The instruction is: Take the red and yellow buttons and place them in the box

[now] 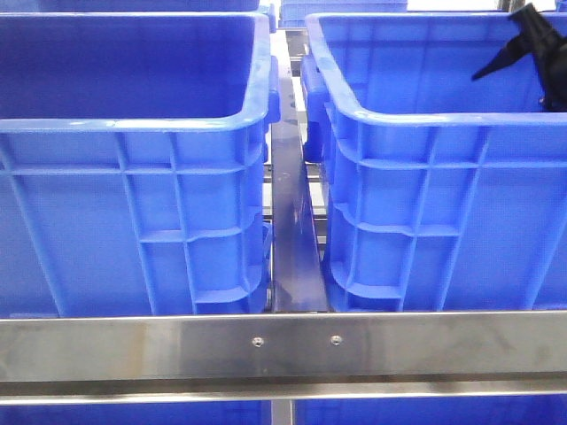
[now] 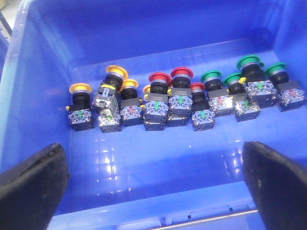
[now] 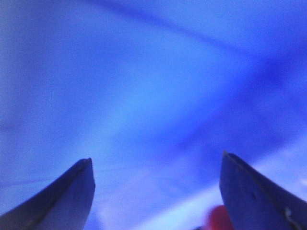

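Note:
In the left wrist view, several push buttons lie in a row on the floor of a blue crate [image 2: 43, 57]. Yellow buttons [image 2: 79, 89] are at one end, red buttons [image 2: 159, 78] in the middle and green ones [image 2: 211, 75] at the other end. My left gripper [image 2: 153, 191] hangs open above the crate's near wall, well short of the row and holding nothing. My right gripper [image 3: 157, 157] is open close over a blurred blue surface. A blurred red blob [image 3: 218, 218] shows beside one of its fingers. In the front view, my right arm [image 1: 523, 40] reaches into the right-hand box [image 1: 425, 119].
Two big blue crates stand side by side, the left one [image 1: 133, 133] separated from the right by a narrow gap with a metal strip [image 1: 292, 230]. A steel rail [image 1: 283, 345] runs across in front of both. The crate walls are high.

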Robot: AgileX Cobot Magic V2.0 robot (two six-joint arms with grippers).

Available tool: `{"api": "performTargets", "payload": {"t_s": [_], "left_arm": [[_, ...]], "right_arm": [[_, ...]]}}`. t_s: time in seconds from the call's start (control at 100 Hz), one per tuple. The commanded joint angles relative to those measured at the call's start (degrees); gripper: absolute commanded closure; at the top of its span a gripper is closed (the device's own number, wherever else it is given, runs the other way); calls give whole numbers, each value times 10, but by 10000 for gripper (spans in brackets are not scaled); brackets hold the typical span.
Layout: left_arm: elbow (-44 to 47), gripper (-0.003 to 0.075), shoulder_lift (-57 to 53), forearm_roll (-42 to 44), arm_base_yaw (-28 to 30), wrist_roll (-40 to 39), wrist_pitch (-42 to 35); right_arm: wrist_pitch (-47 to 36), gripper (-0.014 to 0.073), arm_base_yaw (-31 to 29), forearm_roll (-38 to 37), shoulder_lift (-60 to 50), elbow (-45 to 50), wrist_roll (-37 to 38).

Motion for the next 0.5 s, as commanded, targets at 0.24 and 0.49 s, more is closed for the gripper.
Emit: {"api": "performTargets", "payload": {"t_s": [0.24, 0.49], "left_arm": [[-15, 50, 4, 2, 0, -1, -37], [-15, 50, 4, 2, 0, -1, -37]], "right_arm": [[63, 31, -4, -68, -131, -16, -55], [5, 31, -2, -174, -245, 45, -58]]}}
